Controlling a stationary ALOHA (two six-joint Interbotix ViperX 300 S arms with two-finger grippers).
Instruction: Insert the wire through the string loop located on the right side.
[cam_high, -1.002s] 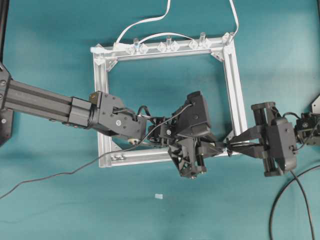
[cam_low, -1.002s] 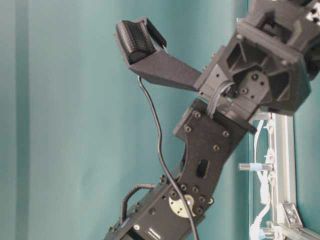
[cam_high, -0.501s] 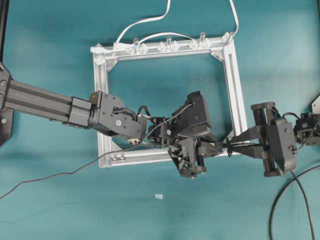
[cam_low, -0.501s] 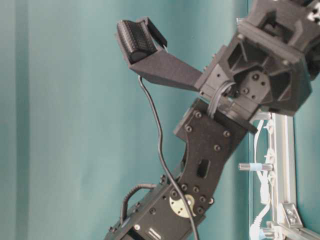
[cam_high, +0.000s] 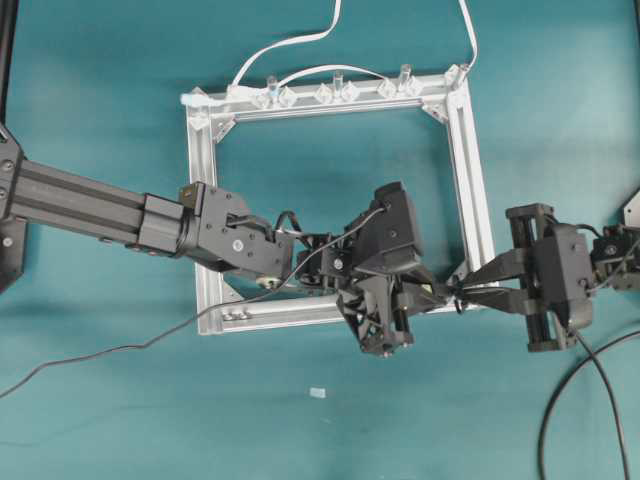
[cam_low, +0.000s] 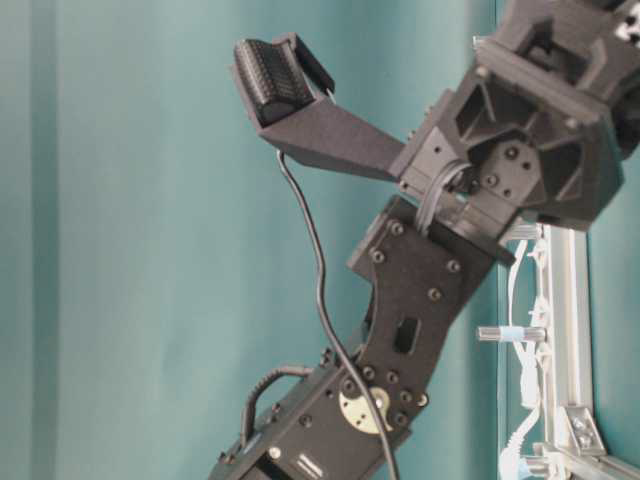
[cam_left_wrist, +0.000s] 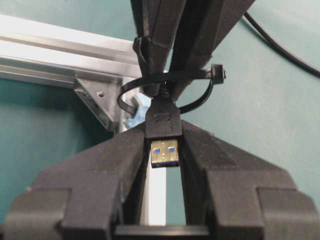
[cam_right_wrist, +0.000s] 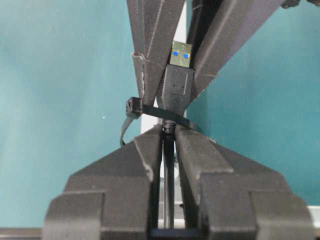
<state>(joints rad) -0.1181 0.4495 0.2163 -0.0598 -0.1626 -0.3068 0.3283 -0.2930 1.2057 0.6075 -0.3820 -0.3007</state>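
The wire's black plug (cam_left_wrist: 163, 122) with its silvery tip sits pinched in my left gripper (cam_left_wrist: 164, 131), which is shut on it. The string loop (cam_left_wrist: 202, 97), a thin black band, circles the wire just behind the plug. It hangs at the lower right corner of the aluminium frame (cam_high: 476, 180). My right gripper (cam_right_wrist: 169, 134) faces the left one and is shut on the wire's thin cable (cam_right_wrist: 169, 165) right behind the loop (cam_right_wrist: 150, 111). In the overhead view both grippers (cam_high: 440, 297) (cam_high: 463, 297) meet tip to tip at that corner, with the loop still visible between them.
A white flat cable (cam_high: 290, 45) and clear clips (cam_high: 335, 92) line the frame's far rail. Black cables (cam_high: 560, 400) curl on the teal table at the lower right. A thin cable (cam_high: 100, 352) trails off to the lower left. The left arm lies across the frame's opening.
The right wrist has shifted slightly to the right and turned a little. Both grips and the left arm look unchanged.
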